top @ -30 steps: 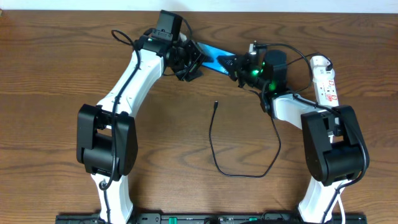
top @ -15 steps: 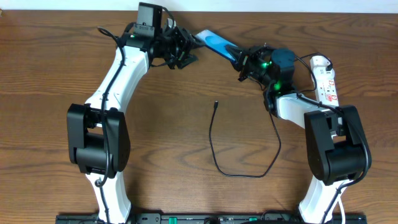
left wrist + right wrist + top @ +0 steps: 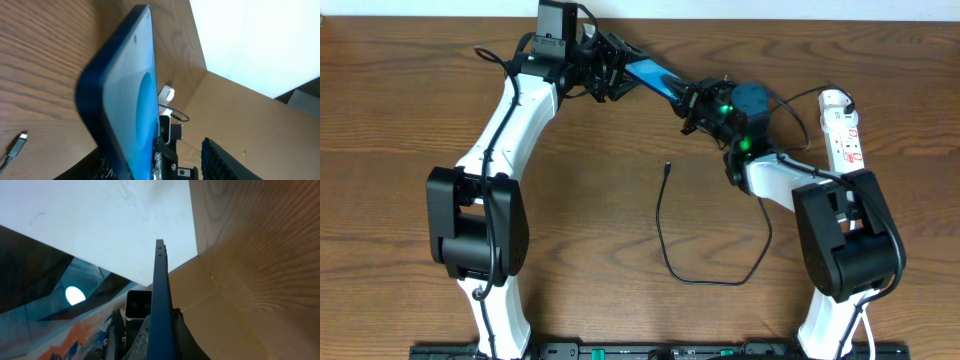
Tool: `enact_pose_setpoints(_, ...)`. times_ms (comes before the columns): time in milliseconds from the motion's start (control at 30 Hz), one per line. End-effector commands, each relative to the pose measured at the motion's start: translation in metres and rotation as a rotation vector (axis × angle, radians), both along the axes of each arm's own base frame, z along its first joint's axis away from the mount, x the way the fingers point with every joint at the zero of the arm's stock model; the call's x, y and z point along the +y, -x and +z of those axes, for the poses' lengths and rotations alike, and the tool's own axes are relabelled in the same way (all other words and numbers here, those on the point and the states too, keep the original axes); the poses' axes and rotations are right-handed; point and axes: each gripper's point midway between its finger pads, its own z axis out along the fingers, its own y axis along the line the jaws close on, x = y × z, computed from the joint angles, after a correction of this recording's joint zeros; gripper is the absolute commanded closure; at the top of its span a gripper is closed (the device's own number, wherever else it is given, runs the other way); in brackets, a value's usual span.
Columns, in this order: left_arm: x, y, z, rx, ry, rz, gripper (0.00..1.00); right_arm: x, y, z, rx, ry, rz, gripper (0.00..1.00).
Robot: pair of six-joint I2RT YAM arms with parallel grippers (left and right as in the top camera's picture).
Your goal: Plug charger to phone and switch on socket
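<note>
The phone (image 3: 655, 75), blue-screened, hangs above the table's back edge between my two grippers. My right gripper (image 3: 692, 98) is shut on its right end; in the right wrist view the phone (image 3: 160, 280) stands edge-on between the fingers (image 3: 162, 330). My left gripper (image 3: 620, 72) is at the phone's left end. In the left wrist view the phone (image 3: 135, 100) lies against one finger, with a gap to the other (image 3: 160, 160). The charger (image 3: 665, 255) lies looped on the table, its plug tip (image 3: 667, 168) free and also visible in the left wrist view (image 3: 17, 145). The socket (image 3: 844, 130) lies at the back right.
The wooden table (image 3: 400, 130) ends at a white wall behind the arms. The charger's cable runs under my right arm towards the socket. A black cord loops by the socket's top end (image 3: 810, 95).
My right gripper carried the phone left and farther back. My left gripper moved up and farther back, and is now around the phone's left end.
</note>
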Motion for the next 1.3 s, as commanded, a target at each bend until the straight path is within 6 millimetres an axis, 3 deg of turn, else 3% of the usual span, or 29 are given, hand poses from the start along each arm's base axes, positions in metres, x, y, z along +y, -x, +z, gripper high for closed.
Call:
enact_pose_setpoints(0, 0.000, 0.002, 0.013, -0.006, 0.013, 0.014, 0.48, 0.003, -0.004, 0.011, -0.020, -0.015, -0.035, 0.99)
enact_pose_setpoints(133, 0.001, 0.000, 0.004, 0.004, -0.041, 0.050, 0.60, 0.005, -0.003, 0.011, -0.021, -0.014, -0.040, 0.99)
enact_pose_setpoints(233, 0.002, 0.001, -0.008, 0.025, -0.111, 0.093, 0.60, 0.006, -0.003, 0.011, -0.021, -0.014, -0.038, 0.99)
enact_pose_setpoints(467, 0.006, -0.004, -0.015, 0.011, -0.180, 0.145, 0.60, 0.008, -0.002, 0.011, -0.023, -0.015, -0.030, 0.99)
enact_pose_setpoints(733, 0.009, -0.006, -0.016, 0.007, -0.193, 0.160, 0.62, 0.017, 0.004, 0.013, -0.028, -0.018, -0.002, 0.99)
enact_pose_setpoints(933, 0.009, -0.006, -0.016, 0.007, -0.193, 0.159, 0.76, 0.021, 0.006, 0.013, -0.028, -0.018, 0.008, 0.99)
enact_pose_setpoints(1267, 0.009, -0.006, -0.016, 0.007, -0.193, 0.159, 0.86, 0.023, 0.007, 0.013, -0.027, -0.019, 0.013, 0.99)
